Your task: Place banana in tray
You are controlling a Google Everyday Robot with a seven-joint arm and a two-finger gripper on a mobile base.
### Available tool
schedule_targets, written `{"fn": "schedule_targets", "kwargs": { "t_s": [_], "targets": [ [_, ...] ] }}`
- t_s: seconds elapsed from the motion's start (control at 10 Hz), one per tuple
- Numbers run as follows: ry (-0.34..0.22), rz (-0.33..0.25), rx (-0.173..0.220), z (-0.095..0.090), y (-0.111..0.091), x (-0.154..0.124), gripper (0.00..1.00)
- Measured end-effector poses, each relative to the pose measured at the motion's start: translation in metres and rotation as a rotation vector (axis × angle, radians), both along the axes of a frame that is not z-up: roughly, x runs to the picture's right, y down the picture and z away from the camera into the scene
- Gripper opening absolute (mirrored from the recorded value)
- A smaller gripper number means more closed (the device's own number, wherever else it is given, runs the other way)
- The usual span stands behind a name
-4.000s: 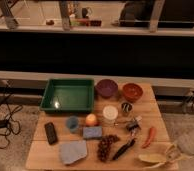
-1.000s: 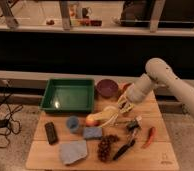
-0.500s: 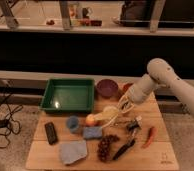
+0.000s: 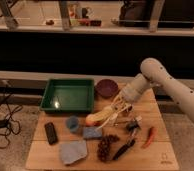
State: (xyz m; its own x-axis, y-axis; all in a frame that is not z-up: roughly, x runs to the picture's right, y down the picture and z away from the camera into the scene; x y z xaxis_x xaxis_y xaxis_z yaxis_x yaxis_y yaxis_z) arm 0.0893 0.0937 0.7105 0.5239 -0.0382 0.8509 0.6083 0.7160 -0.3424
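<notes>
I see my gripper (image 4: 114,110) over the wooden table (image 4: 160,150), jaws pinching the pale, curved banana (image 4: 97,119), just right of the shallow green plastic tray (image 4: 67,80).

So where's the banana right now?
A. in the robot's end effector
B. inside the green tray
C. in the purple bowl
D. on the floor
A: the end effector, over the table just right of the tray, is shut on the banana, which is outside the tray.
</notes>
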Motion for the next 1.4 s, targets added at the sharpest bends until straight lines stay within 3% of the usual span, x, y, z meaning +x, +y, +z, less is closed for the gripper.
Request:
{"fn": "schedule_targets", "kwargs": {
  "t_s": [0.7, 0.9, 1.4],
  "targets": [
    [-0.219, -0.133, 0.046, 0.017, -0.045, -0.167, 0.03],
    [-0.253, -0.157, 0.049, 0.025, -0.054, -0.187, 0.03],
    [-0.243, -0.144, 0.047, 0.026, -0.051, -0.183, 0.03]
  ]
}}
